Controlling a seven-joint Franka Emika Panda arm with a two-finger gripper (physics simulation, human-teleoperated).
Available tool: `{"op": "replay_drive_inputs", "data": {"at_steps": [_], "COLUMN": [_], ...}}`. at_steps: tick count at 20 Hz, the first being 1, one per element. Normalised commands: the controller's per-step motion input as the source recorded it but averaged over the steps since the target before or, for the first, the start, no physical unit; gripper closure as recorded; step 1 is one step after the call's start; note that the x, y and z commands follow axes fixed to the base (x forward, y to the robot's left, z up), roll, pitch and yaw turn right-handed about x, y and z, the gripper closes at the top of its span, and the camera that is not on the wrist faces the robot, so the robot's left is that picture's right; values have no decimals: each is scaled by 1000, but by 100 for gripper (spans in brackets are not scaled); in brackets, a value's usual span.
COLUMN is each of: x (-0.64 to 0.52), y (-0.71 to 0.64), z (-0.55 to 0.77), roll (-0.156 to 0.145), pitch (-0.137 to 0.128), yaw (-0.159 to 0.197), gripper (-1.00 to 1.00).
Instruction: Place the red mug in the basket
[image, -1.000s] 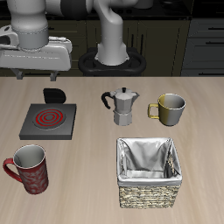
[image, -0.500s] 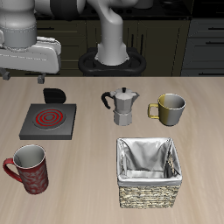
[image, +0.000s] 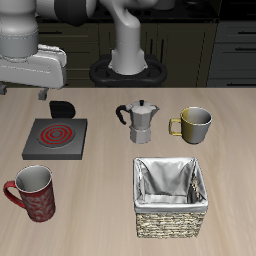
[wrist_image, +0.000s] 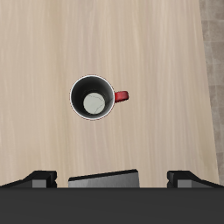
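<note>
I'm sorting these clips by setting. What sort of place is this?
Probably a simulated kitchen: a moka pot and a small stove burner sit on a wooden table, with two mugs, a lined basket, and dark cabinets behind the robot.

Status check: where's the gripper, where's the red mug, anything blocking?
Gripper high above the red mug, holding nothing; jaw state unclear. Mug upright on the table, apart from the basket. Nothing in the way.

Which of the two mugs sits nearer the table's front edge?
The red mug, dark red with a white swirl pattern, stands close to the front edge, level with the basket. The olive-yellow mug stands farther back, beside the moka pot.
</note>
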Motion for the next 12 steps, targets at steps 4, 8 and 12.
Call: {"op": "replay_drive_inputs", "data": {"at_steps": [4, 8, 12], "x": [248, 173, 81], "y": [9, 112, 85], "z": [6, -55, -12], "roll": [0, 52, 52], "pitch": [-1, 7, 5], "yaw": [7, -16, -7], "gripper": [-100, -100, -100]}}
